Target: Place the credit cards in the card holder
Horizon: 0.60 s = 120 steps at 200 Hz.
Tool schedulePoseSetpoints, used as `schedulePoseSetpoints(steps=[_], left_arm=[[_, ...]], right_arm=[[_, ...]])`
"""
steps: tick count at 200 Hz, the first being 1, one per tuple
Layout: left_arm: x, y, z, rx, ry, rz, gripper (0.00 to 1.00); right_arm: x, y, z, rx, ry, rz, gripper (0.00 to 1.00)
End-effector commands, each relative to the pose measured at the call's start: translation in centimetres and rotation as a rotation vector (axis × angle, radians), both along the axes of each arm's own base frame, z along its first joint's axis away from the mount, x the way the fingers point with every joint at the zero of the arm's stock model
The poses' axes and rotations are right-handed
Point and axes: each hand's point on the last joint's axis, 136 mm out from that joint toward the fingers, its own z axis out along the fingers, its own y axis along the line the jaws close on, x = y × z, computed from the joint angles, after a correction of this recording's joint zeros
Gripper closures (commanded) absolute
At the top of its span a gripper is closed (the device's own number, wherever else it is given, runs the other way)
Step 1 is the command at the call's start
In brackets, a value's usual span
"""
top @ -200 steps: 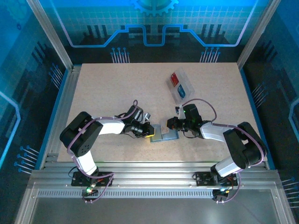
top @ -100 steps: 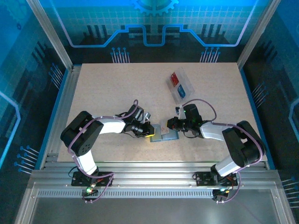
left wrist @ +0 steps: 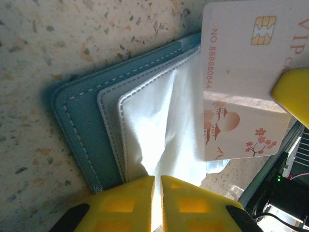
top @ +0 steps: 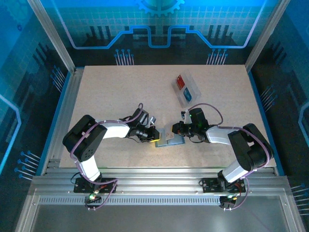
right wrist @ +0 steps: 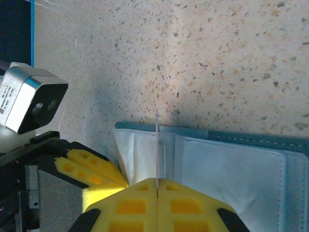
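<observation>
Mid-insertion, I reckon: right claw (right wrist: 158, 186) pinches a pale card (left wrist: 241, 72), left claw (left wrist: 157, 180) clamps the lining (left wrist: 159, 121) of the card holder (left wrist: 77, 125); next, slide it forward inside.

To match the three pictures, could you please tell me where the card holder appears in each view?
Top external: card holder low centre, between left gripper and right gripper.
Left wrist: card holder left and centre, teal stitched edge.
Right wrist: card holder along the bottom, centre to right.
Shared landmark: left gripper pinching its white lining, next to the pale card in the right gripper.
</observation>
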Motion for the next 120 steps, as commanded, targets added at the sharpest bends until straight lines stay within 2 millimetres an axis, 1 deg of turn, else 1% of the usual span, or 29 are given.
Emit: schedulePoseSetpoints(steps=[1, 59, 85, 120], left_arm=[[-0.3, 0.4, -1.2, 0.053, 0.022, -0.004, 0.86], [-0.3, 0.5, -1.5, 0.062, 0.033, -0.001, 0.87], [-0.4, 0.5, -1.6, 0.066, 0.037, -0.002, 0.87], [-0.3, 0.5, -1.7, 0.068, 0.041, -0.001, 0.87]], right_arm=[[-0.7, -0.7, -1.1, 0.003, 0.061, -0.017, 1.00], [-1.9, -0.8, -2.5, 0.021, 0.119, -0.025, 1.00], [-2.4, -0.9, -2.7, 0.033, 0.134, -0.026, 1.00], [-2.8, -1.4, -3.0, 0.007, 0.141, -0.035, 1.00]])
